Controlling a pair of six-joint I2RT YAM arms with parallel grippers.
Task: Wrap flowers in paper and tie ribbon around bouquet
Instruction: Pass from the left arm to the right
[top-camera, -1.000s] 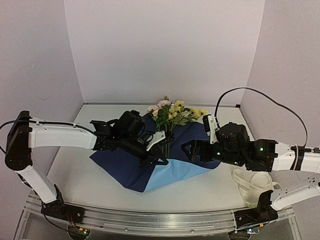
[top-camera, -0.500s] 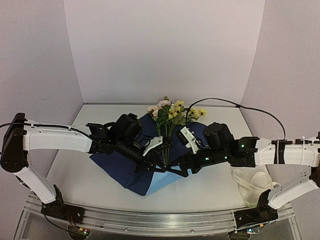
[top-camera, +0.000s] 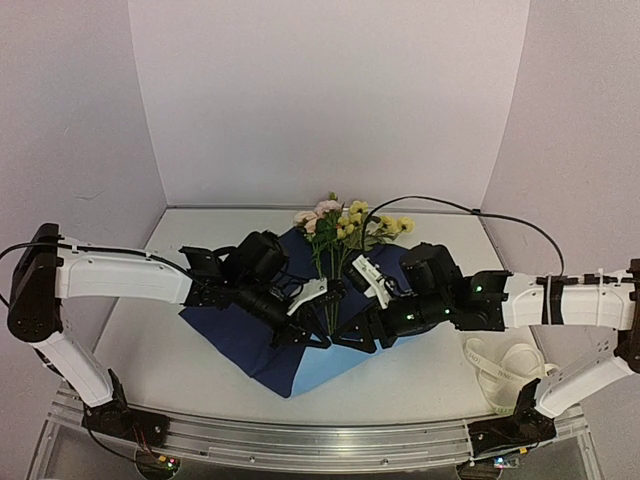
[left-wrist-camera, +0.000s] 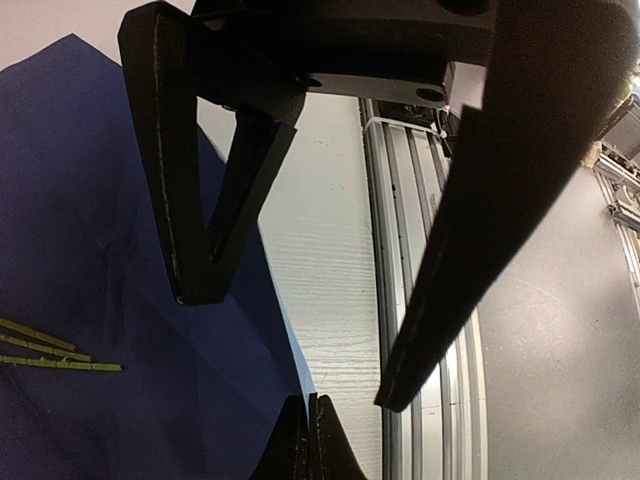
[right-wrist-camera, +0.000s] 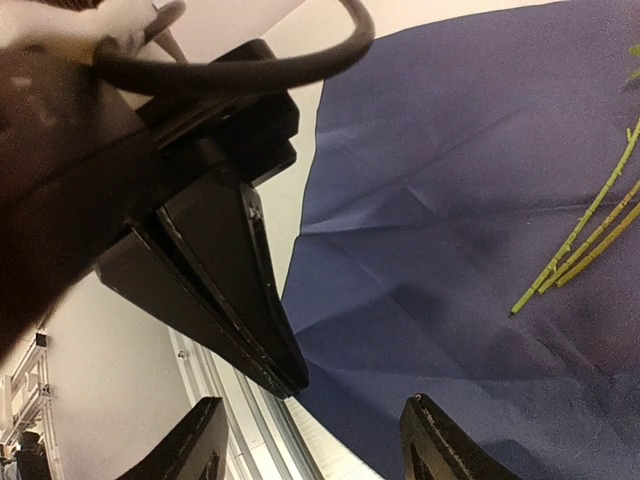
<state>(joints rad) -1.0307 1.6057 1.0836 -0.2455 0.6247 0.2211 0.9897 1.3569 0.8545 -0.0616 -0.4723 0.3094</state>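
The flowers (top-camera: 343, 224) lie on the blue paper (top-camera: 232, 327), blossoms toward the back wall and green stems (top-camera: 330, 300) pointing forward. The stem ends (left-wrist-camera: 60, 357) show in the left wrist view, and the stems (right-wrist-camera: 580, 238) also show in the right wrist view. My left gripper (top-camera: 312, 338) (left-wrist-camera: 306, 440) is shut on the paper's (left-wrist-camera: 100, 250) near edge, lifting it so the lighter side (top-camera: 322, 365) shows. My right gripper (top-camera: 352, 338) (right-wrist-camera: 320, 452) is open right beside it, its fingers (left-wrist-camera: 200, 200) straddling that raised edge. The cream ribbon (top-camera: 500, 368) lies bunched at the right.
The metal rail (top-camera: 300, 440) runs along the table's near edge, close under both grippers. White walls enclose the table on three sides. The right arm's black cable (top-camera: 470, 210) arcs over the back right.
My right arm has swung left until its gripper meets the left one at the paper's edge, and its jaws have narrowed. The left gripper has stayed shut on the paper.
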